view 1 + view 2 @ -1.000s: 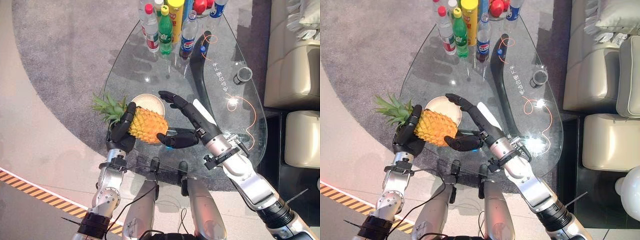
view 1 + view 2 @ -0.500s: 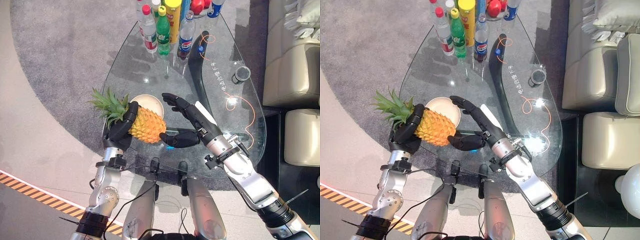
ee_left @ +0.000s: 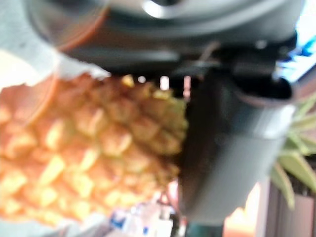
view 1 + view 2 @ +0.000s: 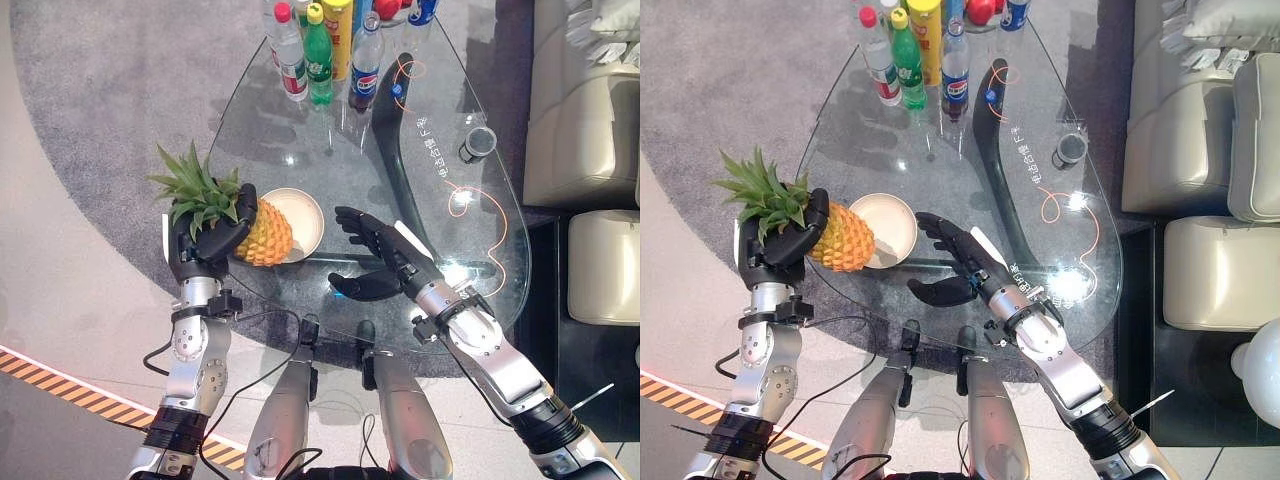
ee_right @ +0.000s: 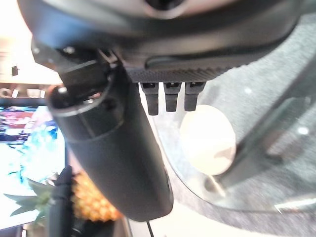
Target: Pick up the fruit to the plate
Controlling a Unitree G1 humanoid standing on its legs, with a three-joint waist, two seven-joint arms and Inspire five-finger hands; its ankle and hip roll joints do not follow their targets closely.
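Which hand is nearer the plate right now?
The right one. The right hand hovers open just right of the plate; the left hand, on its left, grips the pineapple, which overlaps the rim.

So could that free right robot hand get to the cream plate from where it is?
Probably yes. The right robot hand hangs open just beside the plate, with only bare glass table between them. The pineapple overlaps the plate's opposite edge, in the left robot hand.

I see a glossy clear glass tabletop (image 4: 480,260). The pineapple (image 4: 262,232) looks rough and scaly. The plate (image 4: 305,205) looks smooth, matt cream.
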